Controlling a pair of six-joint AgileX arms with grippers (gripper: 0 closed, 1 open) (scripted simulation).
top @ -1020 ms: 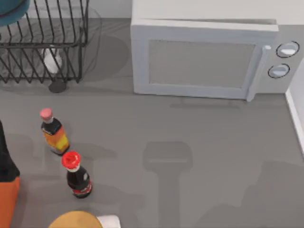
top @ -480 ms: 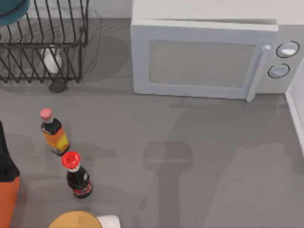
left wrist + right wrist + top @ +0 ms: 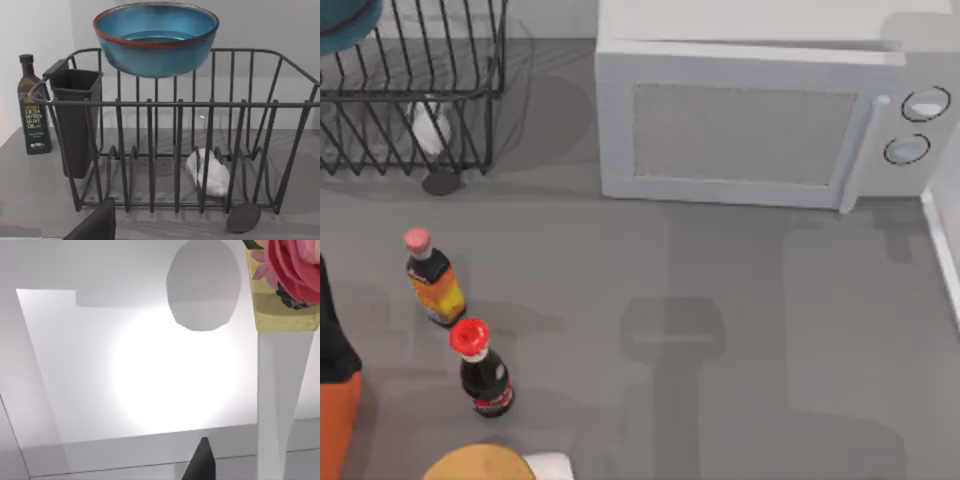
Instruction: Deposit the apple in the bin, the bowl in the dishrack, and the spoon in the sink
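up top, bowl (image 3: pixel 156 37) above dishrack (image 3: pixel 175 145); olive oil bottle (image 3: pixel 33 107) label "extra"; hands' state unclear.

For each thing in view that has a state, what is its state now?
bowl: upright, sitting on the top rim of the dishrack.
dishrack: upright, a white item lying on its floor.
microwave: door slightly ajar.
orange-label bottle: standing, pink cap on.
dark bottle: standing, red cap on.
olive oil bottle: standing, capped.
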